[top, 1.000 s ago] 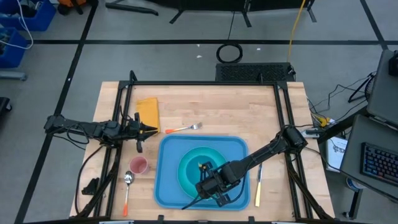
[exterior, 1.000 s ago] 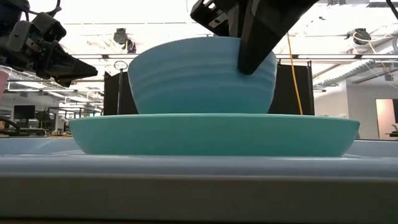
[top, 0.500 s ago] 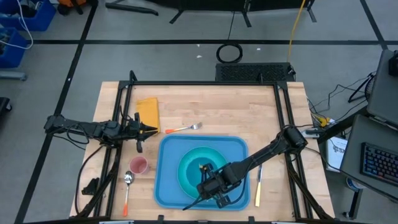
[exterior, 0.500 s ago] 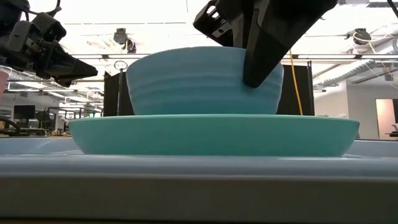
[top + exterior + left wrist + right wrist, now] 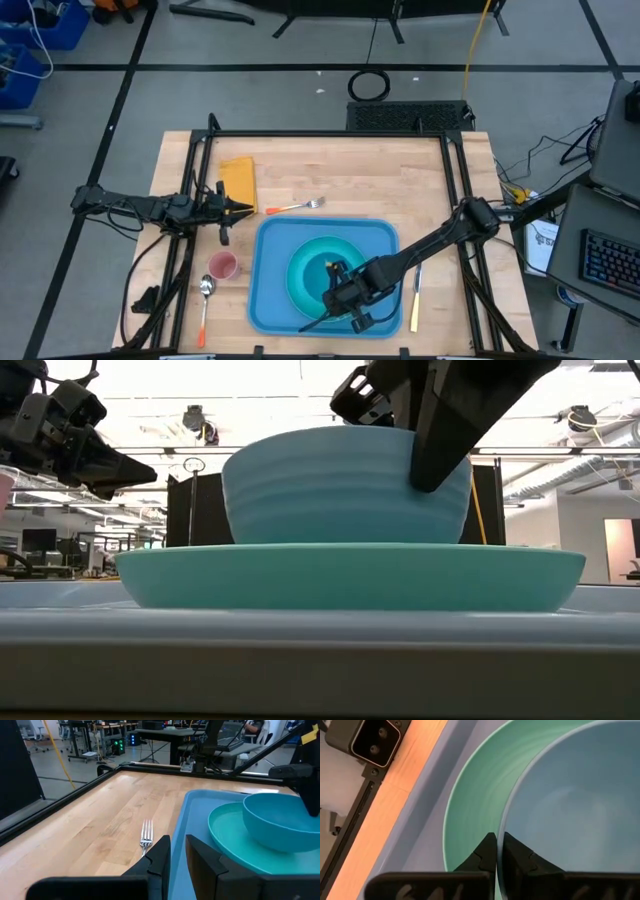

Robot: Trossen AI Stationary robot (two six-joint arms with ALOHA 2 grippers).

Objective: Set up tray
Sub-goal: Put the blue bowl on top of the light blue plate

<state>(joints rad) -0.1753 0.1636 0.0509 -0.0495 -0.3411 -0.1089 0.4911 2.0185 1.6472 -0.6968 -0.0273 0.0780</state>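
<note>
While the right claw (image 5: 338, 279) pinches the bowl (image 5: 334, 281) rim, plate (image 5: 305, 272) sits in tray (image 5: 270, 300);
left claw (image 5: 243, 210) hovers above the worktop (image 5: 340, 175) by the fork (image 5: 296, 206), fingers nearly together, empty.

No legible text or labels

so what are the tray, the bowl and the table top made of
Tray: looks like moulded blue plastic, smooth with a soft sheen, rounded corners and a low rim.
Bowl: blue, matte, with faint horizontal ridges around the wall; could be plastic or glazed ceramic, the look leaves it open.
Table top: pale wood, apparently butcher block, with visible grain strips.
</note>
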